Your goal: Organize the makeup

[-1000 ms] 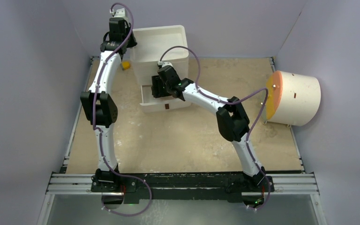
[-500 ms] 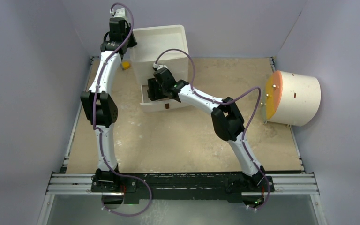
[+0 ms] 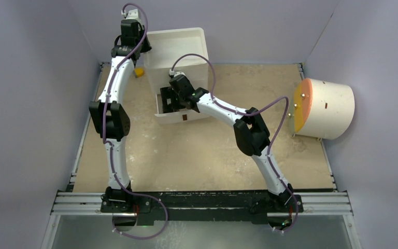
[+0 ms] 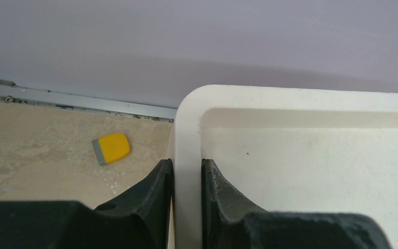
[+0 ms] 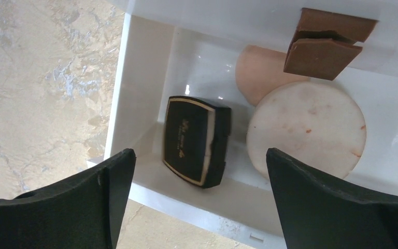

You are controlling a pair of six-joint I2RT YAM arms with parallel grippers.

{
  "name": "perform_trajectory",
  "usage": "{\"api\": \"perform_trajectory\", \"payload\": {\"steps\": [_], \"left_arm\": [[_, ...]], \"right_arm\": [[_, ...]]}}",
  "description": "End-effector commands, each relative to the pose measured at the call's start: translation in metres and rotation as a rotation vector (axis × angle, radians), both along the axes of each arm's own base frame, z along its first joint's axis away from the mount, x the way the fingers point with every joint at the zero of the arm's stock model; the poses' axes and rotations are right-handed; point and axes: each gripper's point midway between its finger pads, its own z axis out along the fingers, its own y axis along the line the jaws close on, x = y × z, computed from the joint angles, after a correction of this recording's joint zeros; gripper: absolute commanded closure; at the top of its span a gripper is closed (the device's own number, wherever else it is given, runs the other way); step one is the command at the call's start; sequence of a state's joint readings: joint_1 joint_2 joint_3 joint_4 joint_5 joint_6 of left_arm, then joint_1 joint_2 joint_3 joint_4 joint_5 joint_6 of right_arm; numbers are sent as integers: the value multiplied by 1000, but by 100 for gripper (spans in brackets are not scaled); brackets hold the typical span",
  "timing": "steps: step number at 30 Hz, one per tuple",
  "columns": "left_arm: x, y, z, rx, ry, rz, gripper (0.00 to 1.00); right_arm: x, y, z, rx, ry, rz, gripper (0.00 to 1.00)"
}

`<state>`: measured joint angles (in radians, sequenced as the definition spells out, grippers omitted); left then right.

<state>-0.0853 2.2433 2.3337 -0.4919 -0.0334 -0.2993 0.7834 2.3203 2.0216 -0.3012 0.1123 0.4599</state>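
A white drawer unit [image 3: 179,57] stands at the back, its bottom drawer [image 3: 182,118] pulled open. In the right wrist view the drawer [image 5: 134,93] holds a black square compact [image 5: 194,140], a peach disc [image 5: 259,72] and a paler round disc [image 5: 306,129]. My right gripper [image 5: 198,155] is open and empty, hovering over the drawer's front; it also shows in the top view [image 3: 168,101]. My left gripper [image 4: 186,167] is shut on the unit's top rim [image 4: 186,129], at the unit's far-left corner in the top view [image 3: 141,49]. The stick, patterned box and tan tube are out of view.
A small yellow block [image 4: 111,148] lies on the table left of the unit, also in the top view [image 3: 140,71]. A big cream cylinder with an orange face [image 3: 326,108] lies at the right edge. A brown drawer handle [image 5: 326,44] juts out above the open drawer.
My right gripper has moved slightly left and down, over the open drawer. The left arm has not moved.
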Motion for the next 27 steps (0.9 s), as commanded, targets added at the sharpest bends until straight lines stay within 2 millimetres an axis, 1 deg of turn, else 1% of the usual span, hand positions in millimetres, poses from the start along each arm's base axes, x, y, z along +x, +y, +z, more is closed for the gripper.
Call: {"api": "perform_trajectory", "payload": {"steps": [1, 2, 3, 5, 7, 8, 12, 13, 15, 17, 19, 21, 22, 24, 26, 27], "left_arm": [[-32, -12, -82, -29, 288, -73, 100], [-32, -12, -82, -29, 288, -73, 100], [-32, -12, -82, -29, 289, -74, 100], [-32, -11, -82, -24, 291, -70, 100], [-33, -9, -83, -18, 293, -65, 100], [-33, -8, -83, -15, 294, -64, 100], [-33, -8, -86, -15, 300, -64, 100], [-33, -8, -86, -14, 300, -63, 100], [-33, -8, -88, -14, 302, -60, 100], [-33, -8, -89, -15, 304, -58, 100], [-32, -7, -90, -16, 306, -50, 100], [-31, -5, -93, -15, 309, -31, 100], [-31, -4, -93, -14, 310, -24, 100], [-31, -2, -95, -12, 315, -16, 100], [-32, -2, -96, -12, 319, -14, 100], [-32, -2, -95, -12, 318, -14, 100]], "right_arm": [[10, -1, 0, 3, -7, -2, 1], [10, -1, 1, 4, -13, -4, 1], [10, -3, 8, 9, -27, -9, 1], [9, -9, 27, 30, -64, -21, 1], [8, -17, 56, 52, -136, -28, 1], [8, -24, 74, 58, -183, -34, 1], [6, -58, 143, 50, -385, -77, 1], [2, -66, 155, 52, -416, -79, 1], [-10, -78, 168, 53, -443, -75, 1], [-24, -87, 168, 51, -441, -56, 1], [-37, -94, 154, 25, -402, -38, 1], [-52, -96, 129, -9, -328, -22, 1], [-61, -94, 109, -28, -285, -9, 1], [-77, -91, 76, -43, -208, 8, 1], [-95, -86, 50, -50, -132, 29, 1], [-104, -82, 40, -53, -104, 42, 1]]}}
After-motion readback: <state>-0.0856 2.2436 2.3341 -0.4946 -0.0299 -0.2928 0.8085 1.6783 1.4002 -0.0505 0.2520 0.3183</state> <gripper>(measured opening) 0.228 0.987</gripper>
